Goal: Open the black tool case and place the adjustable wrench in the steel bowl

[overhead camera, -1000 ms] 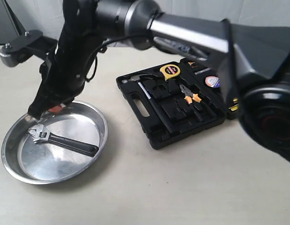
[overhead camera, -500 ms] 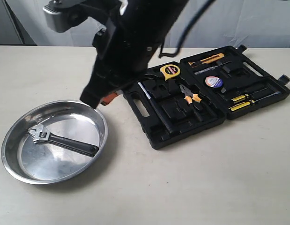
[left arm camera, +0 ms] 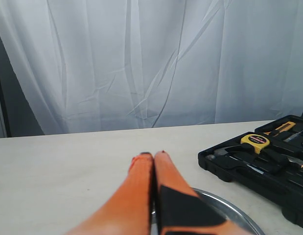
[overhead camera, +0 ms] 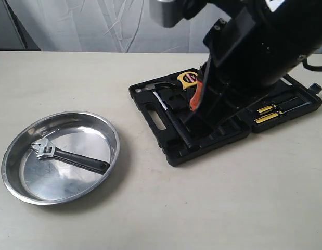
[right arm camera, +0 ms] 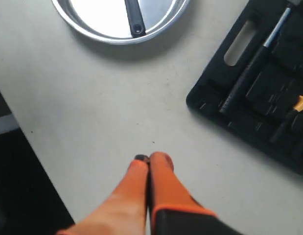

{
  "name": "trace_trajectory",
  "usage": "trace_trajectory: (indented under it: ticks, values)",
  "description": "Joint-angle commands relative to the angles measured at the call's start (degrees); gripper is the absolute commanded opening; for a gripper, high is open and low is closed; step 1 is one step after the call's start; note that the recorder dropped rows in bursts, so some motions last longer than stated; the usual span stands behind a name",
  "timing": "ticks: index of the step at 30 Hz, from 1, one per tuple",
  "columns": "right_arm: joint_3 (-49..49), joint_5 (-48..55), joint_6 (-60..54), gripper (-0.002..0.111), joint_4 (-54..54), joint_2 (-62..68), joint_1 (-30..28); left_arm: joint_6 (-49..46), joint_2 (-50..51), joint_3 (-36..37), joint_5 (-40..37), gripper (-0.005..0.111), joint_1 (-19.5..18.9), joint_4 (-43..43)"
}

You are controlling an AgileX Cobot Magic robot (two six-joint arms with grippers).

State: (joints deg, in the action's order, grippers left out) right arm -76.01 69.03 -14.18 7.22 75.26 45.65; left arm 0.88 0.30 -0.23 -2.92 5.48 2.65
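Inside the steel bowl (overhead camera: 110, 136) the adjustable wrench (overhead camera: 72, 158) is lying flat, well apart from the black tool case (overhead camera: 176, 148), which is sitting open. Both the right gripper (right arm camera: 148, 159), hanging near the case, and the left gripper (left arm camera: 152, 155) are holding their jaws pressed together, gripping nothing.

Counter: on my feed it's a plain matte cream counter (overhead camera: 213, 213), faintly speckled up close.
Backdrop: white curtain (left arm camera: 141, 63) hanging in soft, creased folds right behind the counter's far edge.
Left corner: I can see a dark grey panel (overhead camera: 5, 26) beside the curtain.
Light: soft and even, with blurry shadows on the counter.
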Motion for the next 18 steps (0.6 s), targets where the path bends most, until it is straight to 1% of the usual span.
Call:
trace_trajectory:
  ticks: [1, 3, 6, 12, 15, 16, 18]
  values:
    - [0.3, 0.7, 8.7, -0.001, -3.3, -1.8, -0.3, 0.0, -0.3, 0.2, 0.1, 0.000, 0.4, 0.0]
    - [0.8, 0.9, 15.4, -0.001, -8.0, -3.2, -0.3, 0.0, -0.3, 0.2, 0.1, 0.000, 0.4, 0.0]
    - [3.2, -3.0, 22.5, -0.001, -15.4, -7.1, -0.3, 0.0, -0.3, 0.2, 0.1, 0.000, 0.4, 0.0]
    - [13.0, -13.9, 22.9, -0.001, -13.7, -17.5, -0.3, 0.0, -0.3, 0.2, 0.1, 0.000, 0.4, 0.0]
    - [21.7, -24.4, 23.0, -0.001, -13.1, -23.1, -0.7, 0.0, -0.3, 0.2, 0.1, 0.000, 0.4, 0.0]
    - [25.2, -29.1, 23.0, -0.001, -13.3, -25.7, -1.7, 0.0, -0.3, 0.2, 0.1, 0.000, 0.4, 0.0]
    - [32.1, -37.8, 23.0, -0.001, -12.4, -30.7, -5.6, 0.0, -0.3, 0.2, 0.1, 0.000, 0.4, 0.0]
